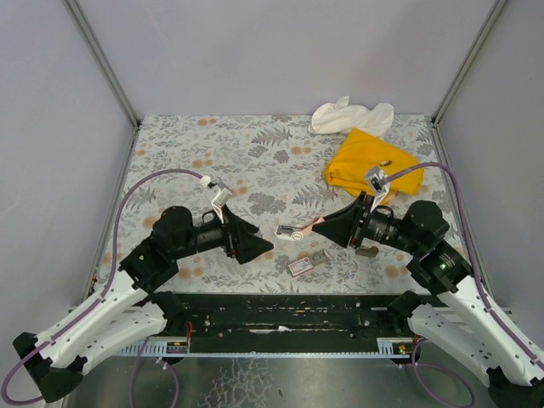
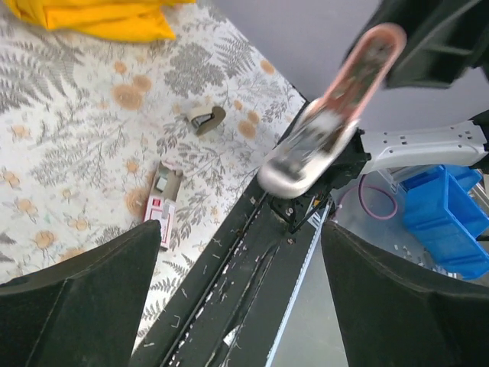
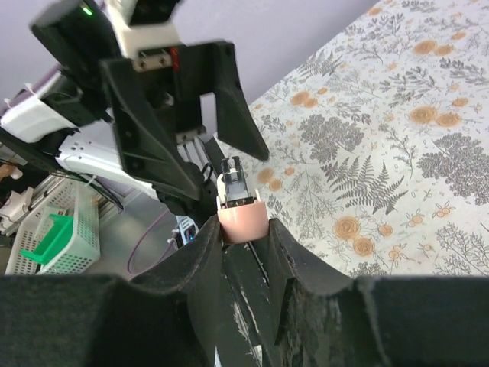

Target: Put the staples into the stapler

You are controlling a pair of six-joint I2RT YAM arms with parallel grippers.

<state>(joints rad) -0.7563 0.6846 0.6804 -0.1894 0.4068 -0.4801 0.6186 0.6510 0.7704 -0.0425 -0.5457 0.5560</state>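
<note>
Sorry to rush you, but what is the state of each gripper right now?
Left gripper: open, holding nothing.
Right gripper: closed on the pink stapler.

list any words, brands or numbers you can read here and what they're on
No text in any view can be read.
staples box: there is print on its white patch, but it is too small and blurred to read.
stapler: no lettering shows on its pink top or metal underside.
</note>
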